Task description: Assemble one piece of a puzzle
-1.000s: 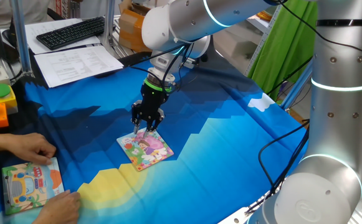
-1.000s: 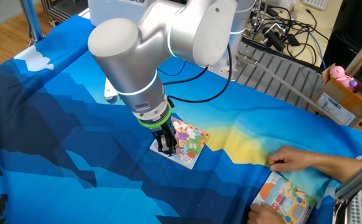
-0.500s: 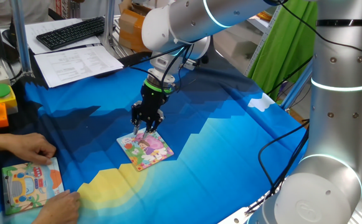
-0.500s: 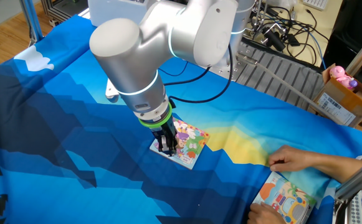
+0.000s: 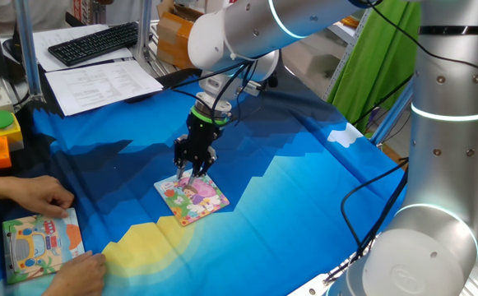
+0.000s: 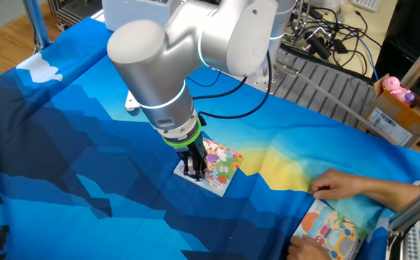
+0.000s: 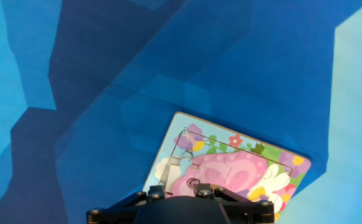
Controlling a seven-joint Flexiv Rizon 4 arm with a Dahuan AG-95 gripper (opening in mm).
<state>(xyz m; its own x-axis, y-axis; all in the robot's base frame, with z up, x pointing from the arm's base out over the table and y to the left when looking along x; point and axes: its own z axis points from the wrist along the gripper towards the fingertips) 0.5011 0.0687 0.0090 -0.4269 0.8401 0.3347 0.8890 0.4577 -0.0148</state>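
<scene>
Gripper (image 5: pixel 191 173) down at the puzzle (image 5: pixel 192 197), near the bench middle.

One fixed view: dark fingers over the puzzle's far corner, something pale pink between the tips, likely the piece (image 5: pixel 191 175); too small to be sure. The other fixed view: gripper (image 6: pixel 194 172) at the puzzle's (image 6: pixel 217 165) near-left edge, fingers close together, gap and piece hidden. Hand view: only the gripper's base and finger joints show, and the puzzle (image 7: pixel 230 168), pink girl picture; fingertips out of view. Jaws narrowly parted; whether pinching, cannot tell. Puzzle square, so no long axis; lies flat, set diamond-wise, one corner toward the arm. Both fixed views also catch hands (image 5: pixel 33 196) at a second board (image 5: pixel 39 242).
</scene>
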